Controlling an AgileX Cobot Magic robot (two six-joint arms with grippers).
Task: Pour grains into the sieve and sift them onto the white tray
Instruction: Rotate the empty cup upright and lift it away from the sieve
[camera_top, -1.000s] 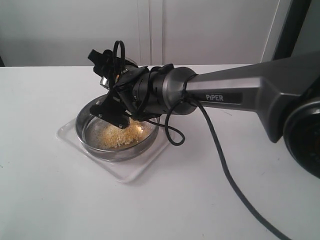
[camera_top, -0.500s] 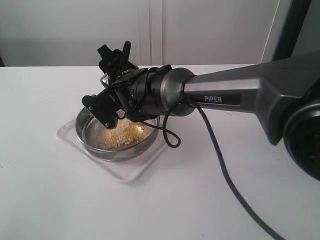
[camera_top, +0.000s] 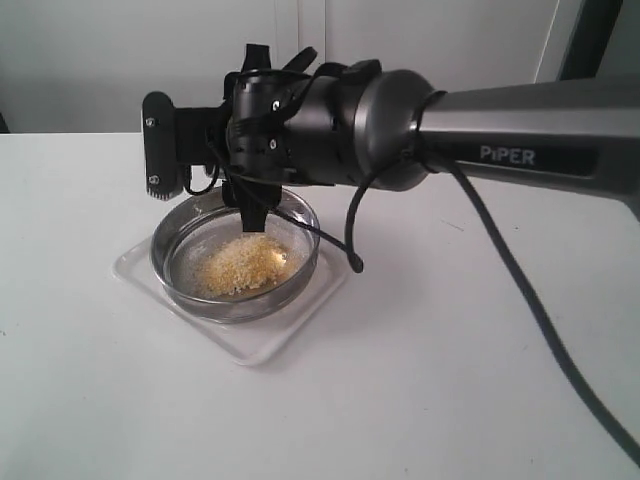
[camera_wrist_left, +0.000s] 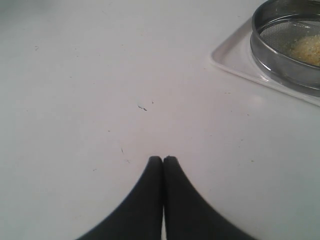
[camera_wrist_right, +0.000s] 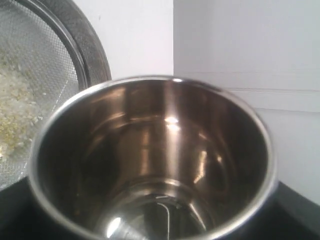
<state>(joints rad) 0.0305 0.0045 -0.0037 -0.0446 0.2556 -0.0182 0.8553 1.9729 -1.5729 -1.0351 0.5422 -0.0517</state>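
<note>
- The sieve (camera_top: 230, 305) sits inside the white tray (camera_top: 265, 345), and the tray sits flat on the table (camera_top: 450, 380).
- The grains (camera_top: 240, 265) are in a yellow heap on the mesh, roughly in the middle, with paler bits scattered toward the edges.
- The right claw (camera_top: 252, 205) hangs above the back half of the sieve, spread fairly wide around a steel cup (camera_wrist_right: 150, 160). From its wrist camera the inside of the cup is just bare shiny steel (from the outside camera the arm hides the cup).
- One black finger points down inside the sieve's rim, above the heap.
- The tray's rim shows all the way round the front and sides of the sieve, with one corner poking out toward the outside camera.
- A black cable (camera_top: 500, 270) loops down from the right arm, close to the sieve's right rim.
- The left claw (camera_wrist_left: 163, 161) is pinched tight, tips touching and holding nothing, over bare table well apart from the tray's corner.
- There's plenty of open table in front and on both sides of the tray.
</note>
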